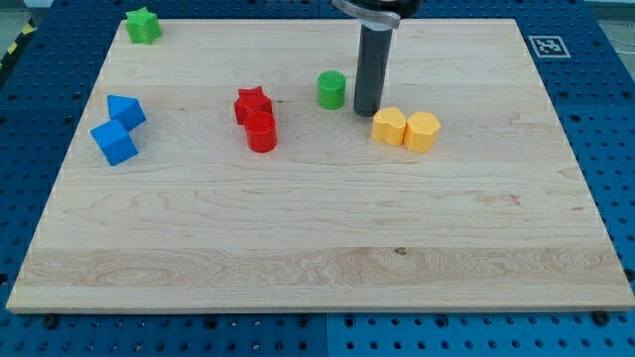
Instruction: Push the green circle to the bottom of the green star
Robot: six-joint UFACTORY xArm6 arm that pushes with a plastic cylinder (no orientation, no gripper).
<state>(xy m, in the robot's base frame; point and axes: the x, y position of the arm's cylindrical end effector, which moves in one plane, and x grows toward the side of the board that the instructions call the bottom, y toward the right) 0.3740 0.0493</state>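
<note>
The green circle [331, 89] stands on the wooden board [317, 228], above the middle. The green star [143, 25] sits in the board's top left corner, far to the left of the circle. My tip [367, 111] rests on the board just to the right of the green circle, with a small gap between them. The rod rises straight up out of the view's top.
A red star [253, 103] and a red round block [261, 132] touch, left of the green circle. Two yellow blocks [388, 126] [422, 131] sit side by side just right of my tip. Two blue blocks [125, 111] [115, 142] sit near the left edge.
</note>
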